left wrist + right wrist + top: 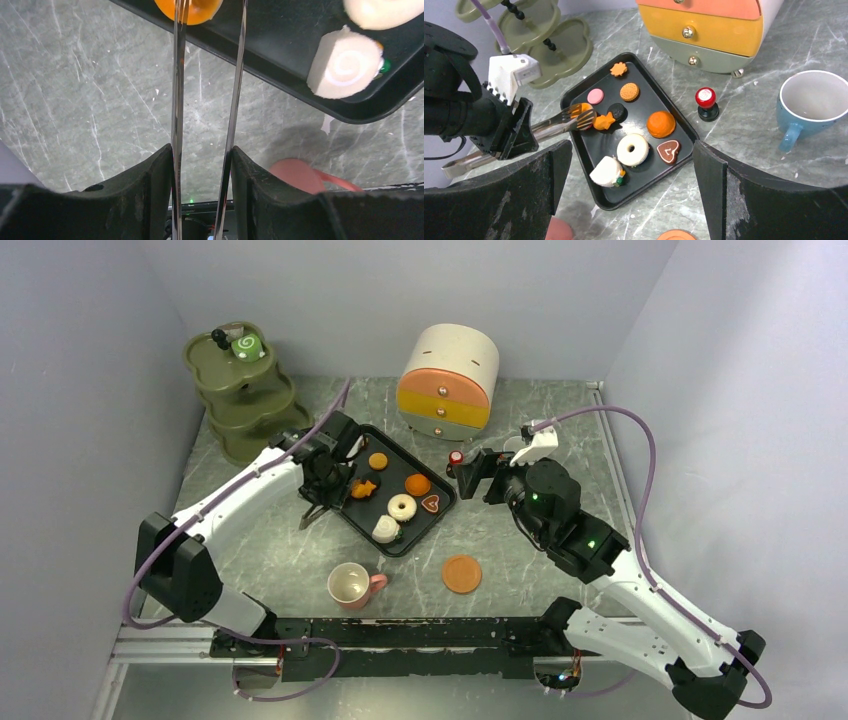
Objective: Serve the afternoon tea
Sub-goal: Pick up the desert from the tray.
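Left tool [202,170]: clamped on a pair of metal tongs [554,125], gripping them mid-length, with the blades running out between its fingers.
Tong tips: down at the left side of the black tray [596,145], one each side of an orange round pastry [207,7]; I can't tell whether they pinch it.
Just beside the tips: an orange star-shaped pastry [604,121] and a black cookie [618,111], crowded in close.
Rest of the tray: white doughnut [632,149], orange bun [660,123], heart cookie [668,151], white swirl roll [608,171] at the near corner, and pink round [595,96], tan cookie [629,91] and orange flower cookie [618,69] at the far end.
Right tool [478,478]: jaws spread wide, nothing in them, hovering off the tray's right edge and looking down on it.
In the way on the right: a red-capped stamp [706,102] stands on the bench [300,570] between the tray and the blue cup [811,105], which is upright.
Behind the tray: a chest of drawers [448,380] with a cream top, near the far edge of the tray.
Olive tiered stand [245,405]: far left corner, with the green swirl roll [246,346] on its top tier.
Near edge: pink cup [350,585] upright and orange saucer [461,574] beside it, apart from each other, both off the tray.
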`<state>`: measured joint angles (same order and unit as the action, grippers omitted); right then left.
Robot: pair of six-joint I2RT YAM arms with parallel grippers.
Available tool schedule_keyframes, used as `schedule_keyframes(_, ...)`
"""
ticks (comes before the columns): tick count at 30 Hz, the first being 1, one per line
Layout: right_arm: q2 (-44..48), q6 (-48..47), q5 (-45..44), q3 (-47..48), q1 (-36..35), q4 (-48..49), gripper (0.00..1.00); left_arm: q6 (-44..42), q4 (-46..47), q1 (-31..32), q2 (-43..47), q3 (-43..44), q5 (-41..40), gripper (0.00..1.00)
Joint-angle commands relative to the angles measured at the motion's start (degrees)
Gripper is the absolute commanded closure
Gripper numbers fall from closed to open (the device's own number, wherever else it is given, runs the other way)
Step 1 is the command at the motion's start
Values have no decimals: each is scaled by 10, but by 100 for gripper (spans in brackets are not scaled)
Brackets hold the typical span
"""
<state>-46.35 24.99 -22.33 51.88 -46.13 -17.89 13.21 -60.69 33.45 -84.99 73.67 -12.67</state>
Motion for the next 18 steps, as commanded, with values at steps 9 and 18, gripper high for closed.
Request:
schedule_keyframes(9,9,-6,-6,-2,3,11,5,11,23,9,8,-35,-16,53)
schedule_keyframes(18,17,-4,-8,-6,3,10,5,5,41,11,-22,-40,-51,53)
